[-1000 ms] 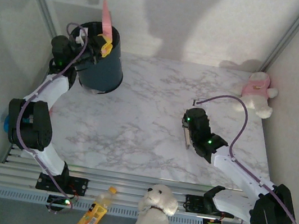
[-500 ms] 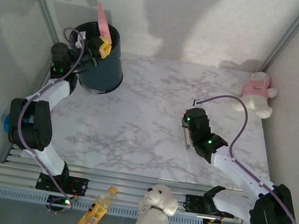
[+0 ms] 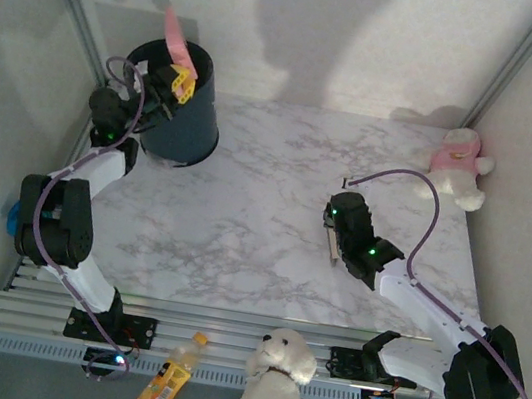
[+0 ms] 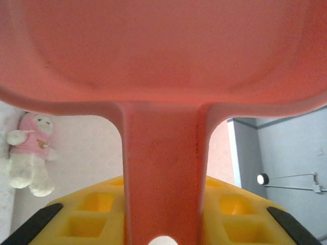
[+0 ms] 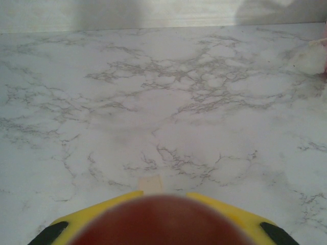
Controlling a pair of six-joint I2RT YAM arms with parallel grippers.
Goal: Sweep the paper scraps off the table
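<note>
- marble table (image 3: 274, 211), white with grey veins, rail (image 3: 223, 340) along the near edge
- dark bin (image 3: 184, 131) upright at far-left corner
- pink plush (image 3: 459, 164) at far-right corner

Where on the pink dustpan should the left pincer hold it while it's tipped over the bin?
On the narrow straight handle, from its free end, jaws across its flat faces, as the left pincer has it now. The dustpan flares into a broad scoop above the bin, too wide to clamp.
</note>
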